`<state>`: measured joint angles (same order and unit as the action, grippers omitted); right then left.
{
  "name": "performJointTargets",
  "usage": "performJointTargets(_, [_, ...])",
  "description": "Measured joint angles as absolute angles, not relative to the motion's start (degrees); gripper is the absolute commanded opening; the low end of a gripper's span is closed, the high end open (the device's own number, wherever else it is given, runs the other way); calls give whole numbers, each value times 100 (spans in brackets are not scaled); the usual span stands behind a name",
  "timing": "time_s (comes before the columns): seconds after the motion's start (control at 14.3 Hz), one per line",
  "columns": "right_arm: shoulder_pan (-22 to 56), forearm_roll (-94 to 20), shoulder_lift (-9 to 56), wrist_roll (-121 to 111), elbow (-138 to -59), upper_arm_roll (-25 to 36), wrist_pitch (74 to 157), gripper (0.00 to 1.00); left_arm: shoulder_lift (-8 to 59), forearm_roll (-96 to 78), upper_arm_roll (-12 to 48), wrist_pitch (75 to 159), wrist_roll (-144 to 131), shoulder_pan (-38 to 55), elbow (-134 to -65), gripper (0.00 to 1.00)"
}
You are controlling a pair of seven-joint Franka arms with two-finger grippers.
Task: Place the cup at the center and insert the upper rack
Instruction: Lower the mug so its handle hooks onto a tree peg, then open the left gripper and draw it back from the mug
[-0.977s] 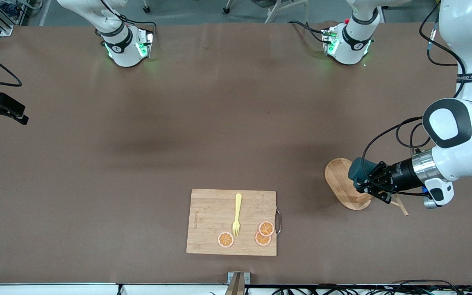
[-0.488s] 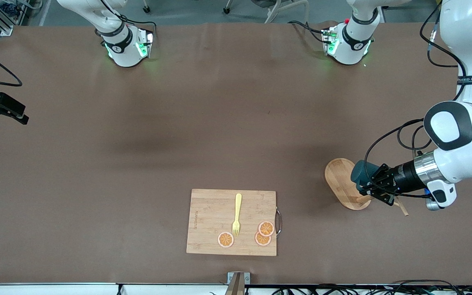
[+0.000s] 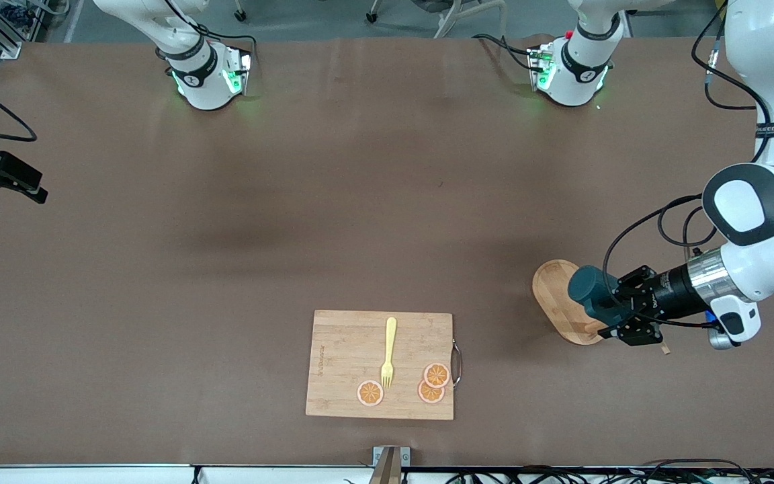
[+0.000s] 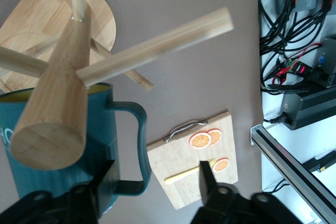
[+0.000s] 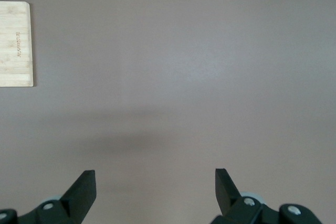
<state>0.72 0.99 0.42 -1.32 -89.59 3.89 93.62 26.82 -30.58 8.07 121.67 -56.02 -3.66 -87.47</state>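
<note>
now, entry: left gripper (image 3: 619,314) newly spread wide but not yet backed off the cup (image 3: 588,288), which hangs unheld on a peg of the upper rack (image 3: 558,300) toward the left arm's end; right gripper (image 5: 156,188) waits, wide, over bare table; centring not begun.

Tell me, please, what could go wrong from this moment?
1. The left hand is open with its fingers on both sides of the cup handle, and the cup hangs on the rack. When the hand backs away, it could catch the handle and pull the cup off.
2. The pegs cross close above the cup, so a lift could catch one and tip the rack.

The right hand waits open over bare table.
</note>
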Motion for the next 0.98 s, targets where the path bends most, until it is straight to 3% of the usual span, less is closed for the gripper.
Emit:
performJointTargets(0.56, [72, 100, 39, -132, -8950, 382, 9361, 100, 2503, -1785, 862, 12072, -5368, -361, -8537, 100])
performJointTargets(0.98, [72, 100, 36, -132, -8946, 382, 9358, 100, 1598, -772, 878, 10628, -3417, -354, -8521, 100])
